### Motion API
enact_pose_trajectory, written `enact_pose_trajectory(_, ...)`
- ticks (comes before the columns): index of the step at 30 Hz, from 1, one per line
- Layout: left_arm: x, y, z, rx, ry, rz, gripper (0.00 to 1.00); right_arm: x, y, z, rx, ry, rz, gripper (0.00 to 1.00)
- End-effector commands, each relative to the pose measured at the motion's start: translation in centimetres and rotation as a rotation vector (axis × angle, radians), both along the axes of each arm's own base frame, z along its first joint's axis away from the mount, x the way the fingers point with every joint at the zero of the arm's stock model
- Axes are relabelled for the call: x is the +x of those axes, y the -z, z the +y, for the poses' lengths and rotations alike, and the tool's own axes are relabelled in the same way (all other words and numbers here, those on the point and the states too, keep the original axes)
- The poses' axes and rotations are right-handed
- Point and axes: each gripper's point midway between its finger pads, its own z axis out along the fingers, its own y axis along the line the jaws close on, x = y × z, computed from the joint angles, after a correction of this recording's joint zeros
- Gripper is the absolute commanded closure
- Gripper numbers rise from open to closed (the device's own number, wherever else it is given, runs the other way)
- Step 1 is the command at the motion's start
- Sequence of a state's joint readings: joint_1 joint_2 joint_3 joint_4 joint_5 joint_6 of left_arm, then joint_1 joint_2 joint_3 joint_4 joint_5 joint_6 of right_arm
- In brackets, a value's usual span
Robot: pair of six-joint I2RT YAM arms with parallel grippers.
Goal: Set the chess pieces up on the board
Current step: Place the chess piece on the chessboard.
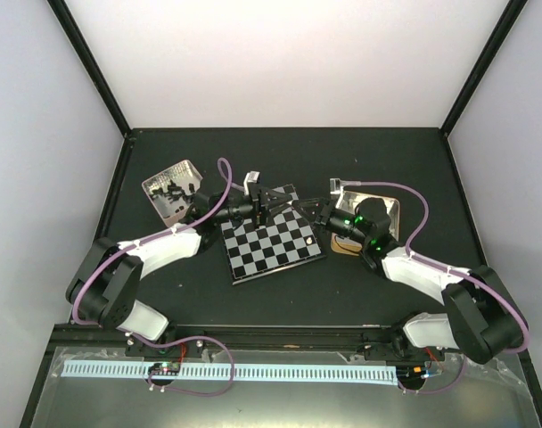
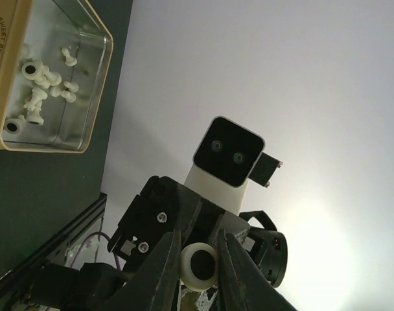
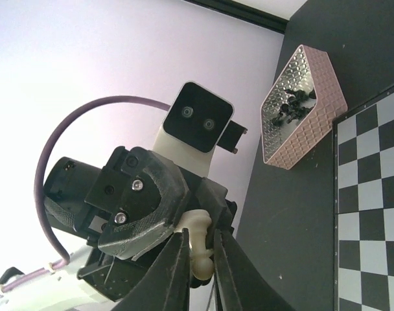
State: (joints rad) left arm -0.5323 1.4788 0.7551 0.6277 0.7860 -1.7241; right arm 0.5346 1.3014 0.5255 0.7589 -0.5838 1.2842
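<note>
Reaching inward, both arms bent, meeting tip to tip over board (image 1: pixel 273 248) far edge, left gripper (image 2: pixel 198 247) and right gripper (image 3: pixel 200 245) each clamped on same white chess piece (image 2: pixel 198 267)

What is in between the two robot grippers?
One cream-white chess piece. Both wrist views show it, pinched by the left gripper on one side and the right gripper on the other.

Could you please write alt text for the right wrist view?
The right end effector and the left end effector both pinch one cream chess piece. Behind lie a pink tray of black pieces and the edge of a chessboard.
</note>
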Motion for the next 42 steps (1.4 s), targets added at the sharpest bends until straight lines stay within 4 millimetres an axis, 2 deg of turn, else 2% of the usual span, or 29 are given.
enact_pose_trajectory(1,-0.2,-1.7,0.0,-0.046,-0.014,-0.028,0.99,0.1,-2.4,-0.4,0.063,0.036,-0.054,0.91)
enact_pose_trajectory(5,-0.1,-1.5,0.0,-0.044,-0.022,-0.026,0.98,-0.1,-2.6,-0.2,0.060,0.024,-0.052,0.92)
enact_pose_trajectory(9,0.0,-1.5,0.0,-0.052,-0.026,-0.023,0.98,-0.2,-2.2,0.2,0.033,0.015,-0.038,0.82)
enact_pose_trajectory(11,0.1,-1.5,-0.1,-0.054,-0.027,-0.019,0.98,-0.2,-2.0,0.4,0.030,0.009,-0.034,0.81)
enact_pose_trajectory(17,0.0,-1.0,0.0,-0.048,-0.025,-0.010,0.98,-0.5,-2.5,0.5,0.035,0.003,-0.042,0.95)
enact_pose_trajectory(20,-0.2,-0.7,0.1,-0.040,-0.027,-0.013,0.97,-0.4,-2.5,0.4,0.004,0.009,-0.043,0.99)
enact_pose_trajectory(22,-0.4,-0.2,0.3,-0.012,-0.025,-0.024,0.88,-0.4,-2.3,0.4,-0.038,0.007,-0.035,0.99)
enact_pose_trajectory(25,-0.9,1.7,1.0,0.134,-0.027,-0.068,0.64,-1.0,0.1,0.2,-0.203,-0.022,0.029,0.99)
enact_pose_trajectory(28,-0.9,4.2,2.9,0.360,-0.055,-0.149,0.47,-1.8,3.1,-1.2,-0.461,-0.046,0.091,0.99)
enact_pose_trajectory(31,-1.0,6.0,5.6,0.543,-0.106,-0.221,0.41,-2.5,5.7,-2.9,-0.691,-0.095,0.134,0.99)
enact_pose_trajectory(34,-1.2,6.4,8.3,0.676,-0.149,-0.288,0.39,-2.8,7.8,-4.6,-0.898,-0.121,0.160,0.99)
enact_pose_trajectory(36,-1.2,5.8,10.3,0.770,-0.195,-0.348,0.38,-3.0,8.5,-5.2,-1.017,-0.140,0.156,0.99)
enact_pose_trajectory(39,-1.3,4.6,13.8,0.919,-0.288,-0.420,0.35,-3.6,9.4,-4.8,-1.172,-0.211,0.133,0.99)
enact_pose_trajectory(42,-1.5,2.9,16.9,1.035,-0.381,-0.502,0.32,-4.2,11.2,-4.4,-1.312,-0.299,0.127,0.99)
